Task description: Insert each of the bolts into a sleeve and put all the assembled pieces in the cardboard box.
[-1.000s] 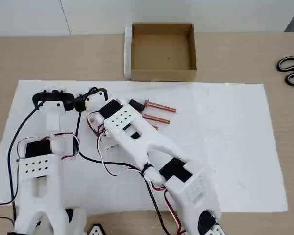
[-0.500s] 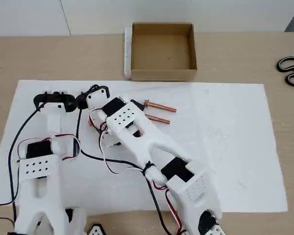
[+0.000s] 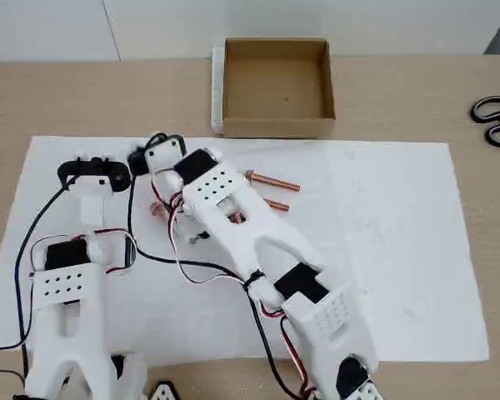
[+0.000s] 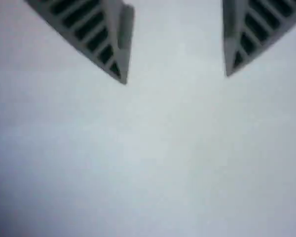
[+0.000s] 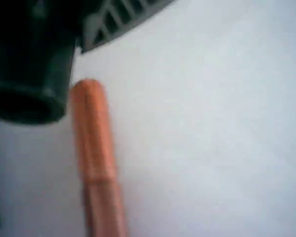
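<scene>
Paper sheet (image 3: 400,250) meets the cardboard box (image 3: 275,127) at its far edge. Left pincer (image 4: 172,79) gapes wide over the sheet, holding nothing. Right pincer (image 3: 154,157), grip impossible to tell, sits near it; one bolt (image 5: 96,158) lies close by, two bolts (image 3: 271,181) just right of its arm.

The right arm (image 3: 233,225) covers most of one bolt (image 3: 277,204) — just an end pokes out. The scissors (image 3: 493,122) are cut off by the picture's edge. In the right wrist view a blurred copper bolt (image 5: 96,158) runs off the frame beside a dark cylinder (image 5: 29,64) — too blurred to identify.
</scene>
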Controlling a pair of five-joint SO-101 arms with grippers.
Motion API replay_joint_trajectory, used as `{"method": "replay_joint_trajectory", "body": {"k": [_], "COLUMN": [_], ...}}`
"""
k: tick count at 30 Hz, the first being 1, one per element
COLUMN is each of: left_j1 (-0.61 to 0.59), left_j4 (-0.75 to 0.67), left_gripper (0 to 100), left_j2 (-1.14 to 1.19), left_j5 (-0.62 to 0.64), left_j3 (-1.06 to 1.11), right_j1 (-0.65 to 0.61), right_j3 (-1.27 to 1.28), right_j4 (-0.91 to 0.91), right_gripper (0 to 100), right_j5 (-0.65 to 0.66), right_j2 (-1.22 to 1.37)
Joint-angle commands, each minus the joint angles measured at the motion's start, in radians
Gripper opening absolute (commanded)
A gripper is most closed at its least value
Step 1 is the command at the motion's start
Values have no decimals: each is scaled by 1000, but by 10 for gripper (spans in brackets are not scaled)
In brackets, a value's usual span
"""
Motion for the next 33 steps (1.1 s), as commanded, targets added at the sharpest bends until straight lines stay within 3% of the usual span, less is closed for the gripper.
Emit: {"method": "replay_joint_trajectory", "body": {"k": [1,7,11,14,26,33], "left_j1": [5,6,6,6,6,6], "left_j4": [-20,-21,-21,-21,-26,-26], "left_gripper": [123,123,123,123,123,123], "left_j2": [-6,-6,-6,-6,0,0], "left_j5": [-3,-3,-3,-3,-3,-3], "left_j3": [-7,-10,-10,-10,-35,-31], "right_j1": [62,211,305,367,558,593], "right_j3": [-157,-308,-301,-253,242,525], "right_j4": [91,174,183,183,165,-21], "right_gripper": [88,86,9,9,10,14], "right_j5": [18,23,20,18,21,57], "right_j2": [-15,-19,-93,-156,-440,-449]}}
